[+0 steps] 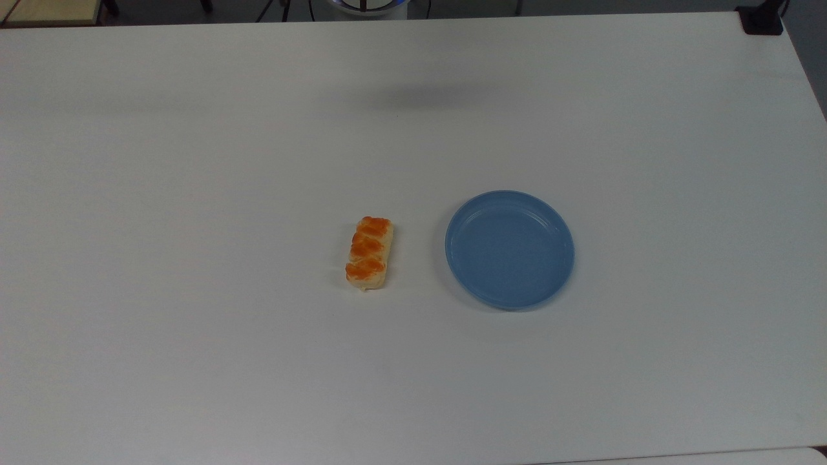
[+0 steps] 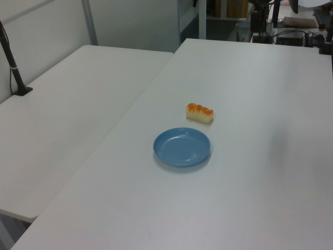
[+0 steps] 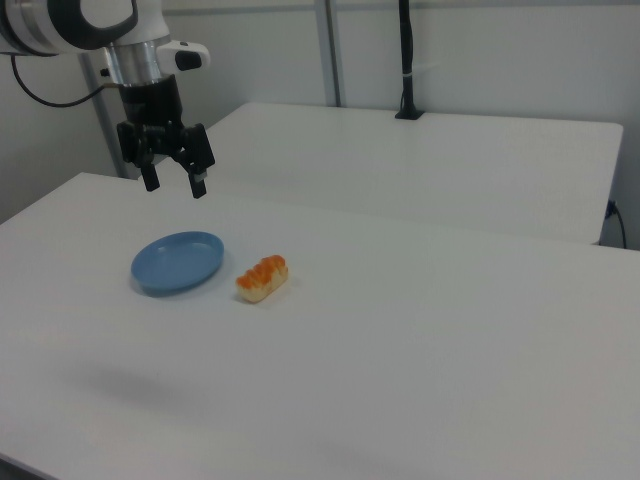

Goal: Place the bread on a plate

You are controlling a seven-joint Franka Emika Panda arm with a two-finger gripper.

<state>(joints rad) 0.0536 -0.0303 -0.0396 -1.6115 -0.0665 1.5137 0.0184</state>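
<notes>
The robot arm [image 3: 70, 25] is cut off by the right view's top and left edges, so its base and most of its links are out of frame. A black clamp [image 1: 762, 19] at the top view's upper right corner is cropped by the top edge. Cluttered equipment [image 2: 291, 26] beyond the table [image 2: 250, 198] in the left view is too small to identify.

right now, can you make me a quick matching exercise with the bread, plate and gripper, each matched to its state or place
Things:
1. bread
2. plate
3. gripper

States:
A. open, up in the air, holding nothing
B. blue, with nothing in it
C. lying on the white table, beside the plate and not touching it

Pairs: 1-C, 2-B, 3-A
</notes>
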